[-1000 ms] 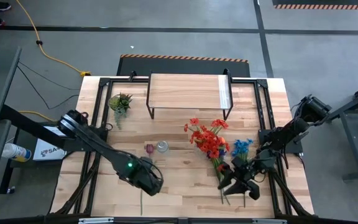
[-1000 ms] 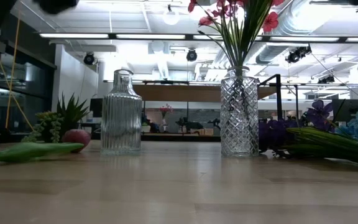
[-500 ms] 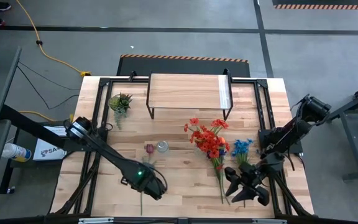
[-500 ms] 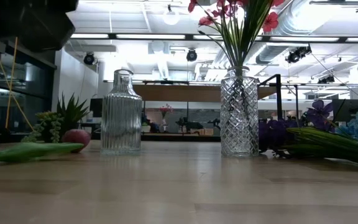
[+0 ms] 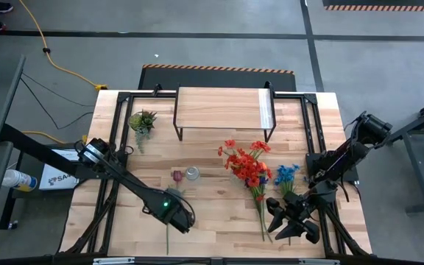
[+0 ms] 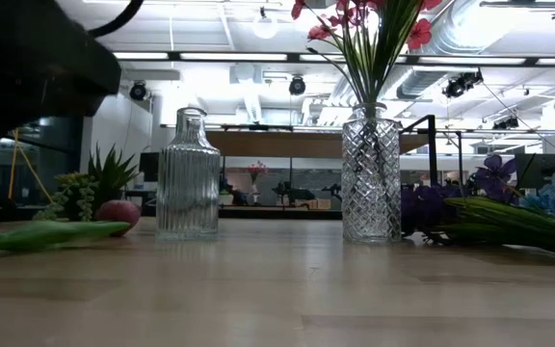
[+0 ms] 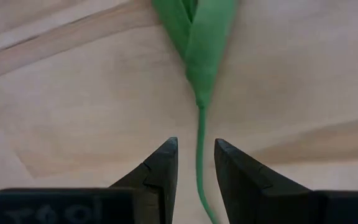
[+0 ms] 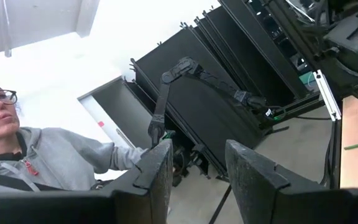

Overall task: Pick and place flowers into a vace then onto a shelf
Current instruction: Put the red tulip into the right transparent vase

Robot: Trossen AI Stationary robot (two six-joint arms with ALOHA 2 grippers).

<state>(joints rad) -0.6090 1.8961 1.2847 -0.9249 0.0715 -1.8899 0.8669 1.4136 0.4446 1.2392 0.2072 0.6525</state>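
Your left hand (image 5: 177, 217) sits low over the front-left part of the tabletop (image 5: 212, 221), its arm stretched diagonally in from the left edge. In the left wrist view the fingers (image 7: 160, 171) are slightly parted, one on each side of a thin green stem (image 7: 199, 162) lying flat on the wood; whether they touch it you cannot tell. That stem belongs to the single flower (image 5: 177, 177) whose dark red bloom lies beside the small clear bottle (image 5: 191, 174) near the middle of the tabletop.

Your right hand (image 5: 289, 221) is raised near the front-right corner, arm folded back toward the right edge. Its wrist camera looks out into the room, where a person in a grey hoodie (image 8: 48, 162) shows, and the fingers (image 8: 157, 165) stand apart with nothing between them.

The red flowers (image 5: 245, 163) stand in a cut-glass vase (image 6: 371, 173) right of centre. Blue flowers (image 5: 286, 174) and purple ones (image 6: 494, 178) lie loose on the wood beside it, toward the right edge. The shelf (image 5: 223, 109) stands at the back edge, and a small potted plant (image 5: 142, 121) is at its left.
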